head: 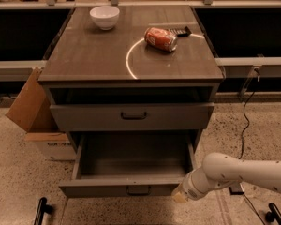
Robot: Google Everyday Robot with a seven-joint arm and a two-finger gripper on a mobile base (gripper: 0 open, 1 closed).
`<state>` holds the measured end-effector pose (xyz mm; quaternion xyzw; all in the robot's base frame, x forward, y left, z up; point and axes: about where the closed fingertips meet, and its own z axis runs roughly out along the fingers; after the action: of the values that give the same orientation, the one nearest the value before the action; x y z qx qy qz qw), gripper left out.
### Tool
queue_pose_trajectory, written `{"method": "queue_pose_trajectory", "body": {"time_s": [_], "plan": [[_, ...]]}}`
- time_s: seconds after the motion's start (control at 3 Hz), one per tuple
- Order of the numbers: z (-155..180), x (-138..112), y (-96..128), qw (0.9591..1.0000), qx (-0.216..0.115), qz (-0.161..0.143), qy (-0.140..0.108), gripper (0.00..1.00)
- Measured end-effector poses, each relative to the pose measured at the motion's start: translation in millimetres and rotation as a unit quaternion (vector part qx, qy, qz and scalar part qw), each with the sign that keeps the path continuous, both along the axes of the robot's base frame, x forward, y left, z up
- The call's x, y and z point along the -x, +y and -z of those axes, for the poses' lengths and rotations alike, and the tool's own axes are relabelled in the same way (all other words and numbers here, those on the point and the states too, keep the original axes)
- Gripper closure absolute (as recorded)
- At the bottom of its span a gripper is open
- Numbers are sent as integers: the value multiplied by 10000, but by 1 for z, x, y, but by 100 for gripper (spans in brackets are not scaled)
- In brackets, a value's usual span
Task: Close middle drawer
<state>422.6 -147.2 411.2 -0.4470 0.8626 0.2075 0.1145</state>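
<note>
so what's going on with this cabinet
The robot's arm comes in low from the right, and its hand is at the right end of the middle drawer front. That drawer is pulled far out, not yet closed. The drawer above sticks out slightly. A white bowl and a red can on its side sit on the cabinet top.

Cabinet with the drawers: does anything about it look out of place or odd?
Yes. The orange can lies tipped on its side on the cabinet top. The middle drawer hangs pulled far out, and the drawer above sits ajar. The gripper is at the middle drawer's front right corner.
</note>
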Motion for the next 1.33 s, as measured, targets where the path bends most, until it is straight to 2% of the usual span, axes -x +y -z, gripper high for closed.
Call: {"method": "queue_pose_trajectory", "body": {"time_s": [0.33,0.67,1.0,1.33], "plan": [[5,-14,-7,9995,-27,24,-300,100],[6,-39,-12,9959,-21,13,-907,100],[3,-60,-12,9903,16,-8,-1387,100],[0,-82,-12,9842,43,-37,-1767,100]]}}
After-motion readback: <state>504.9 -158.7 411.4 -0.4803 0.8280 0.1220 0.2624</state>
